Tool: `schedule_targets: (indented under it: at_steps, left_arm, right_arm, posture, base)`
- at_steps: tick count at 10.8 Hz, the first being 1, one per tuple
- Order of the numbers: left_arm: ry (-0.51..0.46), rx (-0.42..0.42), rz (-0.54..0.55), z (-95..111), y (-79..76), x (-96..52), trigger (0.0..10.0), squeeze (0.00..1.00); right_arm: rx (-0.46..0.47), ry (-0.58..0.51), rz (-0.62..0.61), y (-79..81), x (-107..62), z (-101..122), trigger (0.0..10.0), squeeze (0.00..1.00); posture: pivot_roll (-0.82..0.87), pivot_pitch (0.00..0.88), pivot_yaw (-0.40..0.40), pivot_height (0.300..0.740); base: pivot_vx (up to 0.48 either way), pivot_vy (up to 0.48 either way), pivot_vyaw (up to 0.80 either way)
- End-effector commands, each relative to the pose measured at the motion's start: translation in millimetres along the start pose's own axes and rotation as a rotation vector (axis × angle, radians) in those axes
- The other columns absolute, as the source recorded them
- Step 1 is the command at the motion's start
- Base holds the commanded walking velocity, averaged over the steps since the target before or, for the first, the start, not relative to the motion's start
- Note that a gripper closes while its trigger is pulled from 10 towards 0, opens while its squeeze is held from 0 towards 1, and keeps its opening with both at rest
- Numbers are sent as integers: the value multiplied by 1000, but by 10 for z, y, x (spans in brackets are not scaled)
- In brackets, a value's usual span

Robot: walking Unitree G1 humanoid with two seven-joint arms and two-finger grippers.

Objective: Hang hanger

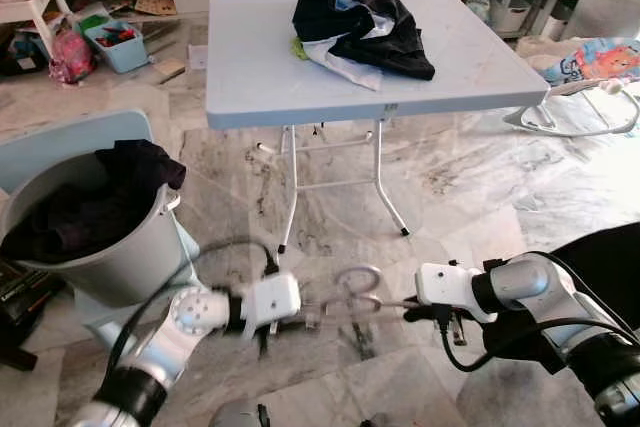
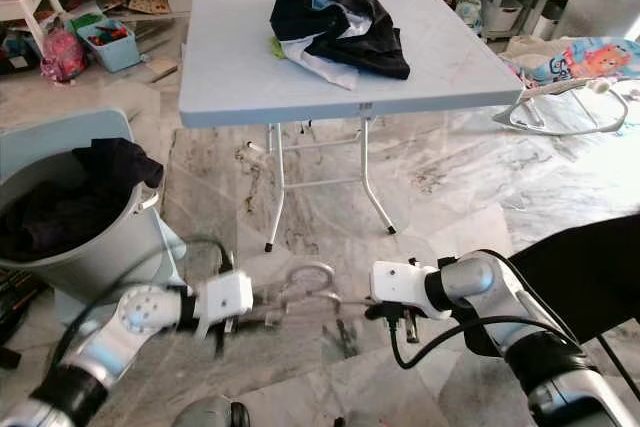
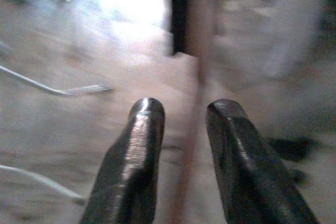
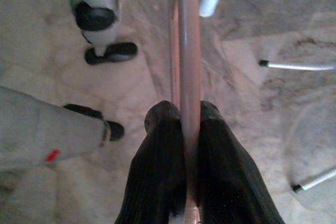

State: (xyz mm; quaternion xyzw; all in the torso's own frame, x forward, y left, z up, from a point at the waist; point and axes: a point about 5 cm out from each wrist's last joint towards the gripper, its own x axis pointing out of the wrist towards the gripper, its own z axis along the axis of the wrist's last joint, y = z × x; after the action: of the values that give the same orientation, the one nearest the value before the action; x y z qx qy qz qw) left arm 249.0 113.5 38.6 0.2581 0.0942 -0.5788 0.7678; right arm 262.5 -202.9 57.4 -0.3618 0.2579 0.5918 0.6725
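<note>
A pale pink hanger [image 1: 352, 303] with a metal hook [image 1: 362, 279] hangs level over the marble floor, between my two grippers. My right gripper [image 1: 402, 306] comes in from the right and is shut on the hanger's bar [image 4: 189, 35], which is pinched between its fingertips [image 4: 167, 116]. Opposite it, my left gripper [image 1: 312, 313] reaches in from the left. In the blurred left wrist view that gripper [image 3: 185, 111] is open, its two fingers [image 3: 144, 116] standing on either side of the thin bar [image 3: 202, 35] with a gap to each.
A light blue folding table [image 1: 250, 67] stands ahead, with a heap of dark and white clothes [image 1: 360, 22] on it. A grey bucket [image 1: 120, 257] of dark clothes sits at my left. A baby bouncer [image 1: 585, 77] lies at the right, and shelves and boxes line the back.
</note>
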Motion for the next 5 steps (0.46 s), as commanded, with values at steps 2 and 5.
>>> schedule_targets:
  at_steps: [2, 5]
  left_arm:
    - [-39, 74, 127, 106, 189, -27, 10000, 1000]
    - [-55, 45, 240, 69, 230, -84, 10000, 1000]
  right_arm:
    - [-46, 53, -125, -128, -5, -34, 0, 0]
    - [-9, 69, -331, -234, 48, -104, 0, 0]
  posture:
    - [-87, 0, -33, 740]
    - [-94, 0, -23, 740]
  base:
    - [0, 0, 0]
    - [0, 0, 0]
